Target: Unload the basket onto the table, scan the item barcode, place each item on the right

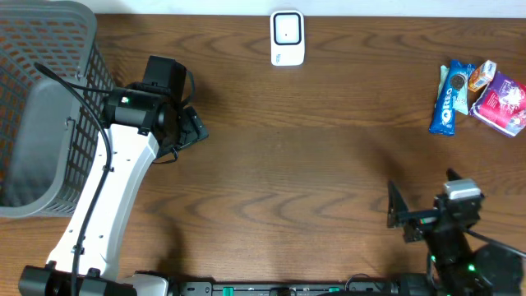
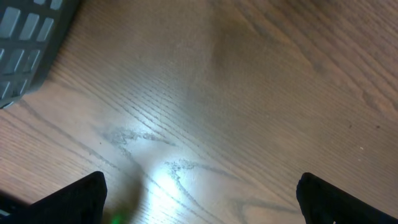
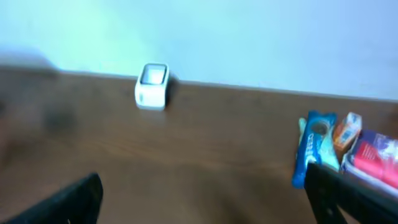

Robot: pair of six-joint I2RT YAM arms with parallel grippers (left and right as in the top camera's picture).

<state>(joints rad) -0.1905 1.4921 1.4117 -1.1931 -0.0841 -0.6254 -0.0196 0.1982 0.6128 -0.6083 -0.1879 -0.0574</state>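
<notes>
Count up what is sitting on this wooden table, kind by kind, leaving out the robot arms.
Snack packets: 4 (blue Oreo packet, pale teal packet beneath it, small orange-and-white packet, purple-and-pink packet)
Scanners: 1 (white box-shaped barcode scanner)
Baskets: 1 (grey plastic mesh basket)
Total: 6

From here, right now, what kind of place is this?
Probably a mock shop checkout on a wooden table: a white scanner at the far edge, snack packets at the right, a grey basket at the left.
</notes>
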